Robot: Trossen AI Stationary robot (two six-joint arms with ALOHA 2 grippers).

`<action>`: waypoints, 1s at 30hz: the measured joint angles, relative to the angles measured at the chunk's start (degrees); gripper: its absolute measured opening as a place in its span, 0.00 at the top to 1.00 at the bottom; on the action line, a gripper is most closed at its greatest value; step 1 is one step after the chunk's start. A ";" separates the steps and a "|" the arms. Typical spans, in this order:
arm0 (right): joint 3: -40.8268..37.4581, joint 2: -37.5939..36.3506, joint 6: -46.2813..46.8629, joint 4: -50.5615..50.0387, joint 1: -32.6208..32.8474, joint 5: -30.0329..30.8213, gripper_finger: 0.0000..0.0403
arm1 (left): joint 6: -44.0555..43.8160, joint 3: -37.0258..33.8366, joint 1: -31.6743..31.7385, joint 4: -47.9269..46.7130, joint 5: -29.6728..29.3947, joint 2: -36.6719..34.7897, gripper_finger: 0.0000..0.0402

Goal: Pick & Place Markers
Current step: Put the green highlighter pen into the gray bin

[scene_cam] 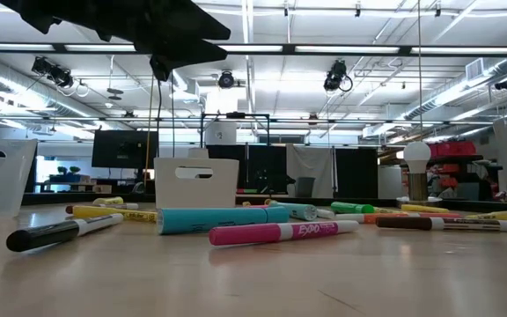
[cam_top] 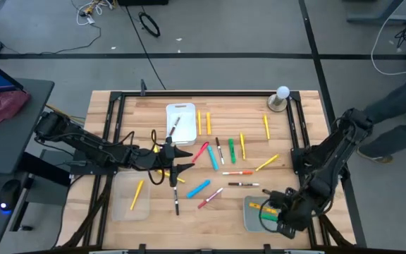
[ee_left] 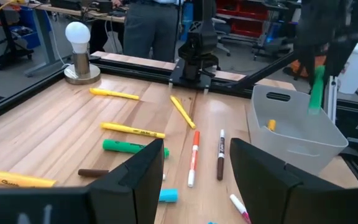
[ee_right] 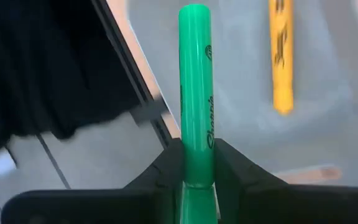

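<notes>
Many markers (cam_top: 220,152) lie scattered flat over the middle of the wooden table: yellow, green, light blue, pink, and slim white or dark ones. My left gripper (cam_top: 187,160) hovers open above the table's left-middle part, touching nothing; its fingers frame the scattered markers (ee_left: 194,155). My right gripper (cam_top: 272,213) is shut on a green marker (ee_right: 196,93) over the grey tray (cam_top: 251,219) near the table's near right corner. A yellow marker (ee_right: 281,56) lies on that tray's floor. My right gripper pinches the green marker between its two fingers at one end (ee_right: 196,171). The fingers come from above, pointing down, and lie along the marker. It is lifted clear and hangs roughly upright below the fingers (ee_left: 316,90), its free end pointing into the grey tray (ee_left: 297,140).
A clear tray (cam_top: 131,199) at the near left holds a yellow marker. A white tray (cam_top: 182,118) at the far middle holds a dark marker. A light bulb on a stand (cam_top: 281,99) sits at the far right corner. A person (ee_left: 154,25) stands beyond the table.
</notes>
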 joint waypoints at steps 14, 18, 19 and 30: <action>-0.13 11.52 -12.77 -2.71 -6.14 -4.08 0.84 | 0.08 0.00 0.00 0.03 0.00 0.02 0.52; -0.13 13.25 -14.80 -2.83 -6.69 -4.05 0.82 | 0.12 0.00 0.00 0.02 0.00 0.02 0.52; -0.13 13.65 -15.18 -2.83 -6.80 -4.04 0.82 | 0.12 0.00 0.00 0.01 0.00 0.02 0.52; -0.13 16.36 -15.90 -2.98 -6.89 -1.62 0.82 | 0.14 0.00 0.00 0.01 0.00 0.02 0.52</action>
